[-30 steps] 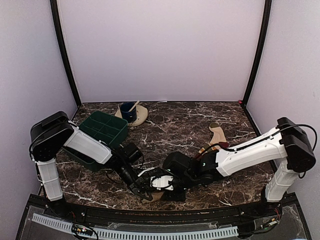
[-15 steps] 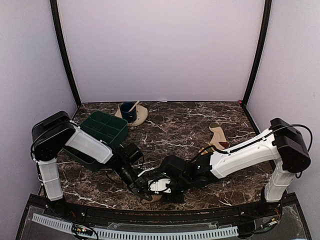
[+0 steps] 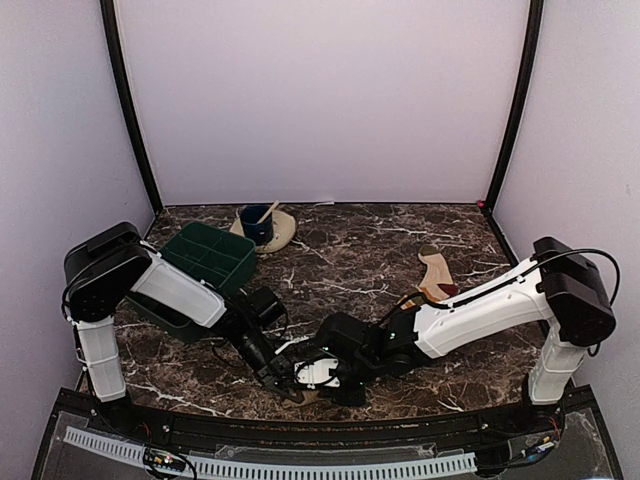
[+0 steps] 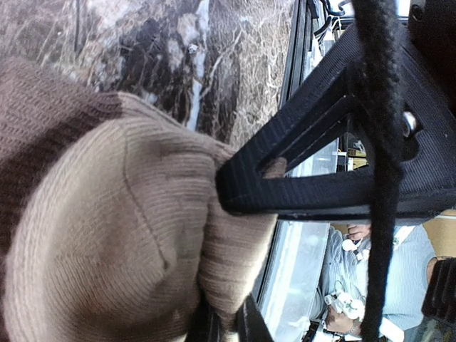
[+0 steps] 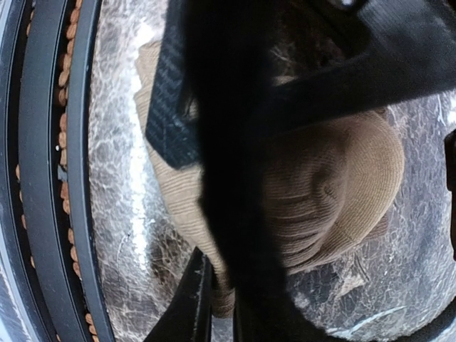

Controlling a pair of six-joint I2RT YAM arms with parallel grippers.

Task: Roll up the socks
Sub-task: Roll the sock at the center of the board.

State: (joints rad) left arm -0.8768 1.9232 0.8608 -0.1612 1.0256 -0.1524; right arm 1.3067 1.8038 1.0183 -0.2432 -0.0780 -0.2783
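In front of the tray [image 3: 215, 250], the soft, limp tan sock [image 4: 107, 235] is pinched by the left tool [image 4: 224, 322] and the right tool [image 5: 217, 313]; its folded edge is best gripped.

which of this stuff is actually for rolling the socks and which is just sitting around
For the job:
- plain tan sock, at the front edge of the table
- striped sock, over on the right

Just lying about:
- green tray, at the left
- blue cup, at the back
- tan plate under the cup

Soft even overhead light; wrist views bright, mostly sharp close-up.
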